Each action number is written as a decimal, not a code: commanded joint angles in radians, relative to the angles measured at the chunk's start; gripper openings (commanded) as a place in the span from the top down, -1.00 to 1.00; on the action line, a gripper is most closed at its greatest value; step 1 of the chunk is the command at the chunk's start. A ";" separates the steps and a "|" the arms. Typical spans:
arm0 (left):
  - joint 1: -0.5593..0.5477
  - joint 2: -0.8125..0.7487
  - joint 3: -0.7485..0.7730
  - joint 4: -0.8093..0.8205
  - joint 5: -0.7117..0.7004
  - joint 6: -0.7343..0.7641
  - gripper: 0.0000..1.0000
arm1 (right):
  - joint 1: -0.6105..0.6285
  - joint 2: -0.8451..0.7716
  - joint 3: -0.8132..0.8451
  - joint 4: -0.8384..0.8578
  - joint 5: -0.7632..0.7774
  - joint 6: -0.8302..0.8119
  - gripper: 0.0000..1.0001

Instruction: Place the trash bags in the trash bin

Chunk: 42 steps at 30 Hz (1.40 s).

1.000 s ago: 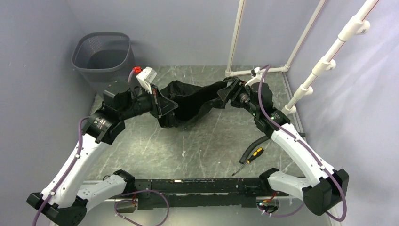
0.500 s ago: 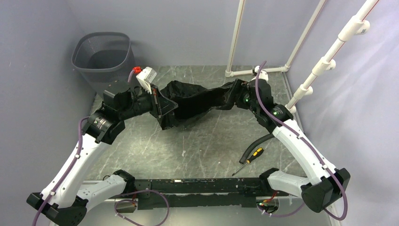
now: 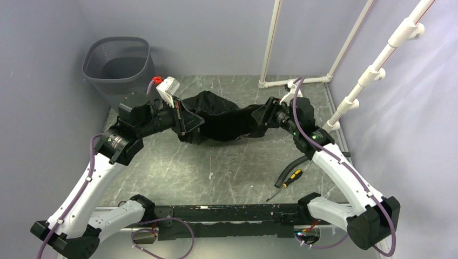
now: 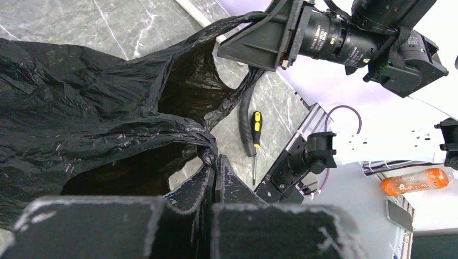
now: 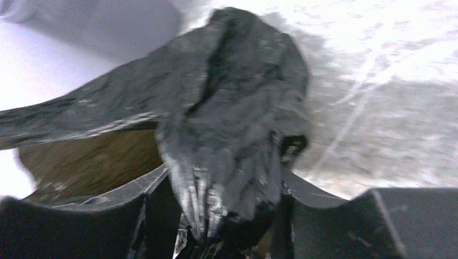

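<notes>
My left claw (image 3: 186,121) is pressed tight on one edge of the thin, wrinkly black plastic trash bag (image 3: 221,116). My right claw (image 3: 260,118) pinches a bunched wad of its other end. The bag sags between the 2, low over the grey marbled desk (image 3: 216,162). The dark grey mesh trash bin (image 3: 108,81) stands well apart, far left. I should raise both ends together, keep the film gathered, and clear the rim before letting go.
</notes>
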 commanded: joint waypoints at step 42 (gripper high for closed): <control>0.000 0.013 -0.128 0.198 -0.033 -0.466 0.89 | 0.445 0.049 0.115 0.137 -0.004 0.082 -0.70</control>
